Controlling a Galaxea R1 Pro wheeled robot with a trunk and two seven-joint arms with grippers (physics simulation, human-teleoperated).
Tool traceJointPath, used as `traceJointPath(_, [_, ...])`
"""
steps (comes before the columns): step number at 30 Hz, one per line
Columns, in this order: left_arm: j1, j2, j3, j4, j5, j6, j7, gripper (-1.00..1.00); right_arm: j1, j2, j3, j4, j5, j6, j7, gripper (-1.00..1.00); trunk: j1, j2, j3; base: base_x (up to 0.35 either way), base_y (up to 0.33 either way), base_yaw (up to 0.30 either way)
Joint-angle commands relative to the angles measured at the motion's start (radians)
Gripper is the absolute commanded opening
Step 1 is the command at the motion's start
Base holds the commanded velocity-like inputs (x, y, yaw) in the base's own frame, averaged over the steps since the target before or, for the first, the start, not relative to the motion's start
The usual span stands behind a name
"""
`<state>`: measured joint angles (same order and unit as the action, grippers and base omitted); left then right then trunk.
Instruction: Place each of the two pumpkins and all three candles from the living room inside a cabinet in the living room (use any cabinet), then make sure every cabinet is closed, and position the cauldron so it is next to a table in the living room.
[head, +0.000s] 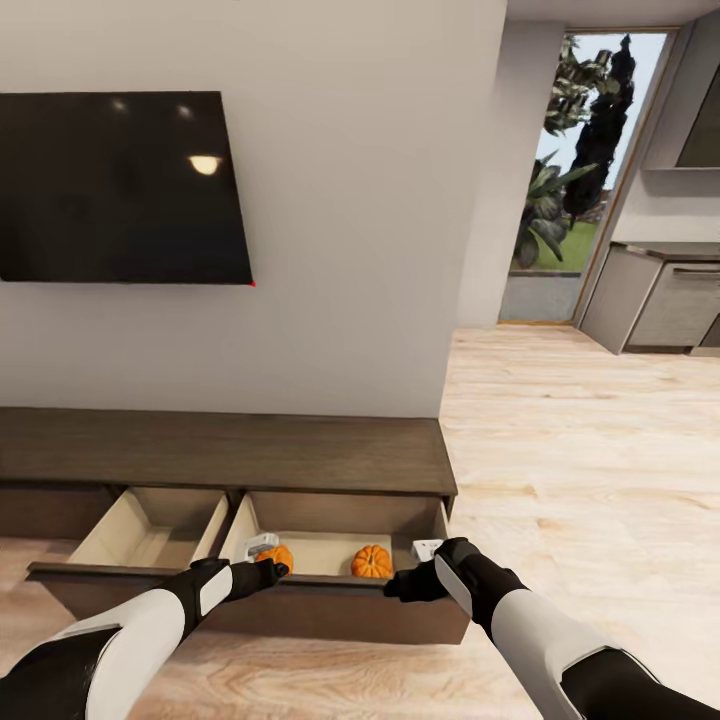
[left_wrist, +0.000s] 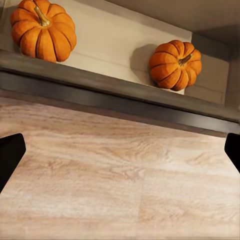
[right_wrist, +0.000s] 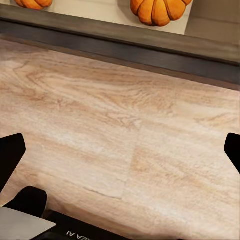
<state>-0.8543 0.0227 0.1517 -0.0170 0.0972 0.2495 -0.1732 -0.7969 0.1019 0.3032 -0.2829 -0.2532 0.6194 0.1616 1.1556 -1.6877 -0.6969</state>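
Both grippers hang just in front of the low dark cabinet (head: 225, 450), over the front edge of its open right drawer (head: 330, 590). In the head view the left gripper (head: 270, 570) sits at the drawer's left end and the right gripper (head: 400, 585) nearer its right end. Each one is spread wide and holds nothing: in the left wrist view the two dark fingertips (left_wrist: 10, 155) stand at opposite edges with only wooden floor (left_wrist: 120, 185) between them, and the right wrist view shows the same wide gap between its fingertips (right_wrist: 10, 155).

Two orange pumpkins lie on the pale bottom of that drawer, well apart from each other. One pumpkin (head: 278, 556) is close to the left gripper, the other pumpkin (head: 372, 562) sits toward the right gripper. A second drawer (head: 150, 530) to the left is also pulled out. Above the cabinet a dark television (head: 120, 190) hangs on the white wall.
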Motion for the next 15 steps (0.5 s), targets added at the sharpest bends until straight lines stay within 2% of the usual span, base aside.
traceJointPath(1, [0.0, 0.0, 0.002, -0.001, 0.01, 0.008, -0.002, 1.0, -0.001, -0.001, 0.008, -0.001, -0.009, 0.003, -0.002, 1.0, 0.0, 0.0, -0.001, -0.085, 0.0, 0.0])
traceJointPath(7, [0.0, 0.0, 0.003, -0.001, 0.01, 0.008, -0.002, 1.0, -0.001, -0.001, 0.008, -0.001, -0.009, -0.006, -0.002, 1.0, 0.0, 0.0, -0.001, -0.135, -0.038, 0.0])
traceJointPath(15, [0.0, 0.0, 0.002, -0.001, 0.01, 0.008, -0.002, 1.0, 0.0, -0.001, 0.008, -0.001, -0.009, -0.011, -0.003, 1.0, 0.0, 0.0, -0.001, -0.026, -0.009, 0.0])
